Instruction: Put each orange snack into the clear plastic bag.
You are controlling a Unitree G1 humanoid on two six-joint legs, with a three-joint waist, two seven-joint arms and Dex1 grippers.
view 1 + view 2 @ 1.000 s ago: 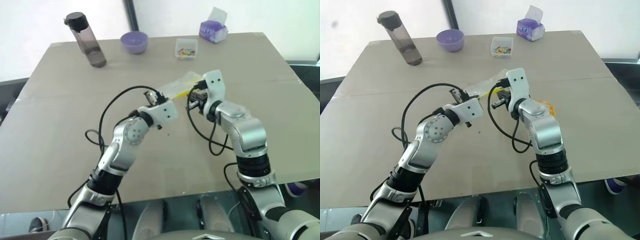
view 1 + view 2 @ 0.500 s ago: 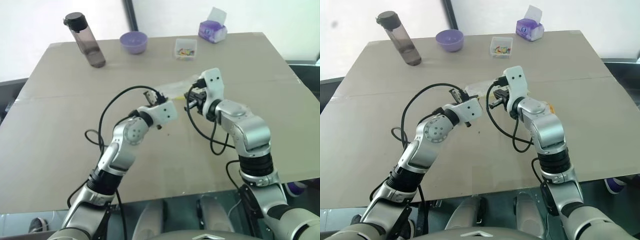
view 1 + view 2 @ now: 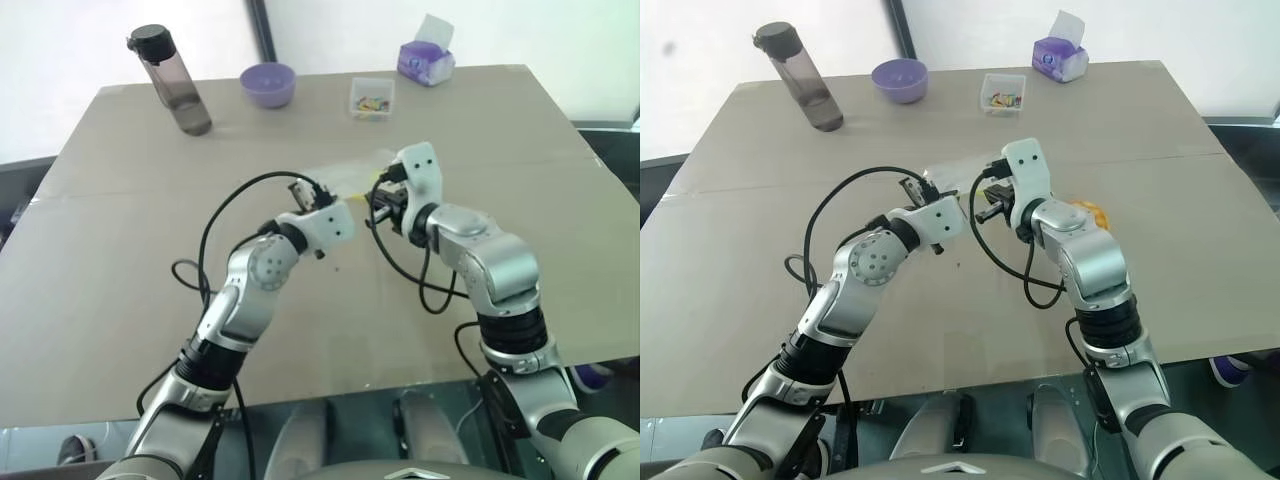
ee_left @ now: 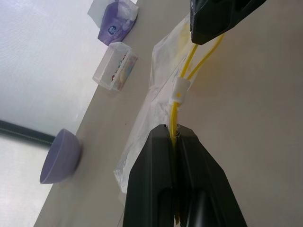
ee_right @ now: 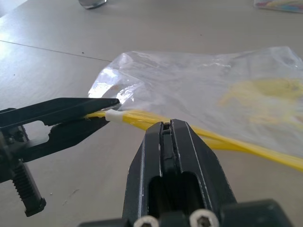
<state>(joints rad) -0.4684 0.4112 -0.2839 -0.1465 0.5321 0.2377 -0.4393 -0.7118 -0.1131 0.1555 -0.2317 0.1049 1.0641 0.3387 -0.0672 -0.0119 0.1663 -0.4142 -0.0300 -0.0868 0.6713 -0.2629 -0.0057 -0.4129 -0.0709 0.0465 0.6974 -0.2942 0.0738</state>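
Right wrist view: right hand point(image 5: 165, 127) and left hand point(image 5: 102, 111) each pinched shut on the yellow strip of the clear plastic bag point(image 5: 208, 90), held just above the worktop point(image 5: 57, 28); orange snack point(image 3: 1092, 212) lies beside the right forearm; risk: the slippery strip may slip free, since both grips are thin edge pinches.

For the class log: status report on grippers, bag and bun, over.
Left gripper and right gripper both shut on bag, at its yellow strip. Bun on table, outside bag. Nothing in the way.
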